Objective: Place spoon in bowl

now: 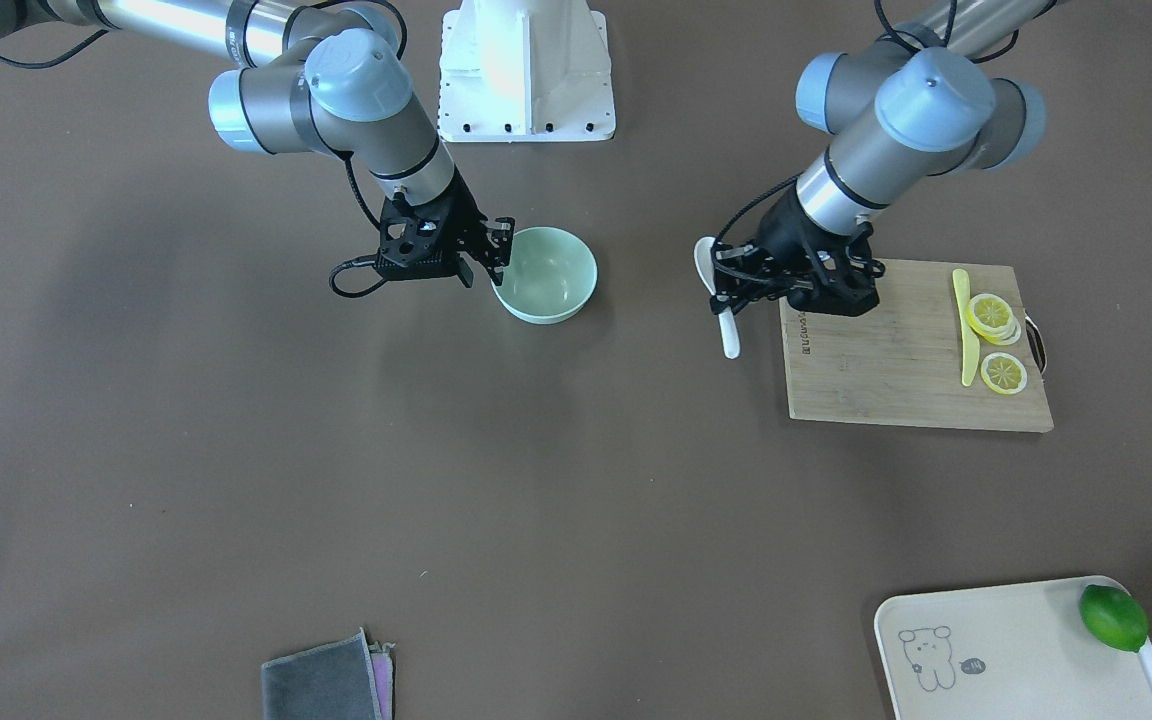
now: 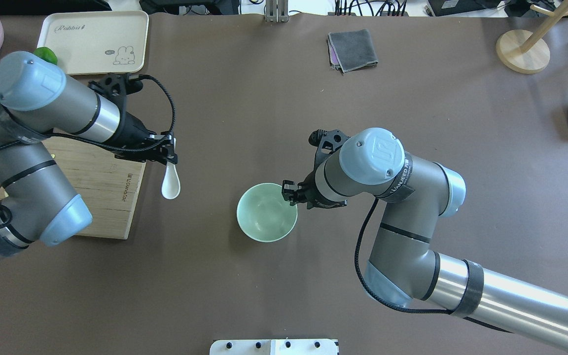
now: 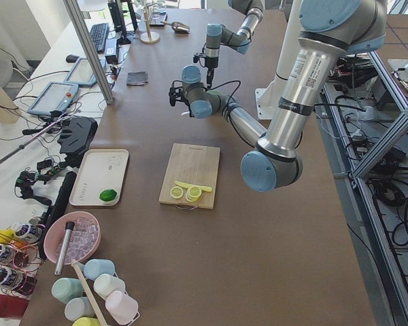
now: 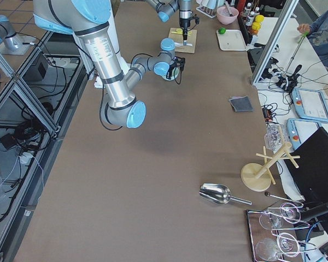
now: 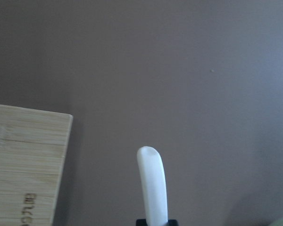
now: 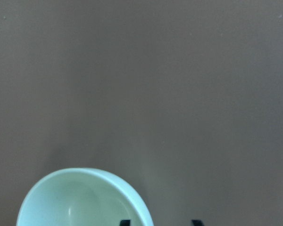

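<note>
The white spoon [image 1: 730, 335] is held near its middle by my left gripper [image 1: 728, 292], which is shut on it just off the cutting board's edge. Its scoop points toward the robot and its handle [image 5: 152, 188] sticks out forward. In the overhead view the spoon [image 2: 170, 182] hangs from the left gripper [image 2: 169, 154], well to the left of the bowl [image 2: 264, 217]. The mint-green bowl [image 1: 548, 278] stands empty on the table. My right gripper [image 1: 492, 256] is open and straddles the bowl's rim [image 6: 140, 207], one finger inside and one outside.
A wooden cutting board [image 1: 896, 350] carries a yellow knife [image 1: 964, 325] and lemon slices [image 1: 994, 318]. A cream tray [image 1: 996, 650] with a lime [image 1: 1113, 617] lies at the near corner. A grey cloth [image 1: 321, 685] lies at the near edge. The robot base [image 1: 526, 70] is behind the bowl.
</note>
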